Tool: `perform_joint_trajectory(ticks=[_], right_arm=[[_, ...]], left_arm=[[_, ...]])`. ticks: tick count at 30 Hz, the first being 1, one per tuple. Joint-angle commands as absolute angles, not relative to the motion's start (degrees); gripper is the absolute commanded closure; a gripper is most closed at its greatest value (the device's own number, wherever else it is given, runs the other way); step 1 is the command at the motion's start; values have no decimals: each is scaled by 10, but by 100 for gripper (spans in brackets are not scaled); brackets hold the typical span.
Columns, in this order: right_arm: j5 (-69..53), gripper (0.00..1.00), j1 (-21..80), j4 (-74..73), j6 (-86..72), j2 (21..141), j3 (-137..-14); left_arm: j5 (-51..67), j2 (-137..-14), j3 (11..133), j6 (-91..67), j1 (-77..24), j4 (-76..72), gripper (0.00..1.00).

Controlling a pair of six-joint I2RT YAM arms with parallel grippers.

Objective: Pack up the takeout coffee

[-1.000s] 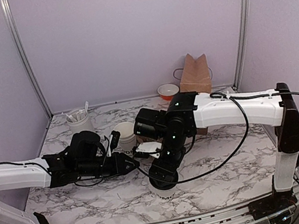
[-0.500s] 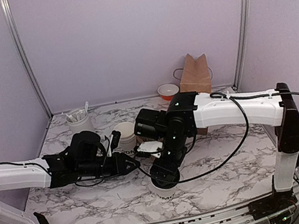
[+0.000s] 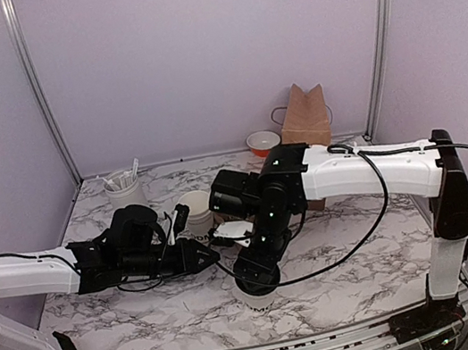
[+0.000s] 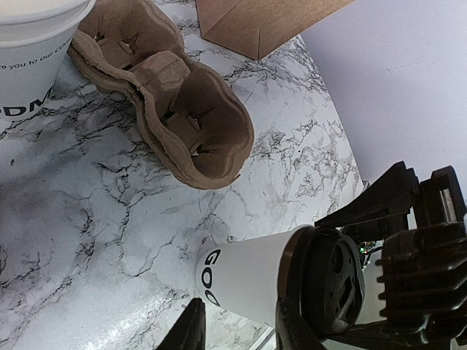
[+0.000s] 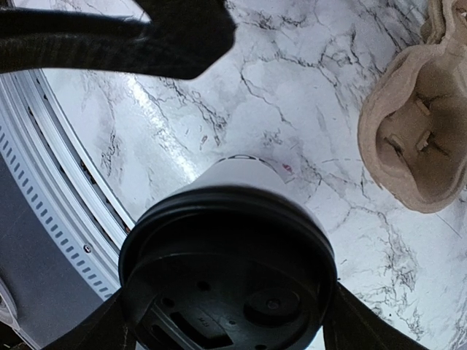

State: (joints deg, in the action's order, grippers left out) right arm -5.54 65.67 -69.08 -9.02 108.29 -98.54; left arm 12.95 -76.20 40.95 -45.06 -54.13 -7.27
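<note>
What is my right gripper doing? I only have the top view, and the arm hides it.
Observer: The right gripper straddles the black lid of the coffee, with a finger against each side.
Operator: Where's the carrier?
Observer: The carrier lies on the table between the coffee and the bag. The wells I can see are empty.
Operator: And the left gripper?
Observer: The left gripper is open and empty, and it points at the coffee's side.
</note>
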Motion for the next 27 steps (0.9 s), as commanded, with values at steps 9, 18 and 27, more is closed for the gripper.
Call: perform_joint_trajectory(ticks=[9,18,27], right_arm=[[-62,18,660,-681,-93,1094,-984],[-62,18,660,-675,-98,1094,-968],[-38,19,660,-699,-101,1097,-1010]], left_arm=[[128,-762,405,-451,-544,-89,66],[130,-762,403,-450,-544,-90,66],[132,-762,407,-448,-544,-87,66]])
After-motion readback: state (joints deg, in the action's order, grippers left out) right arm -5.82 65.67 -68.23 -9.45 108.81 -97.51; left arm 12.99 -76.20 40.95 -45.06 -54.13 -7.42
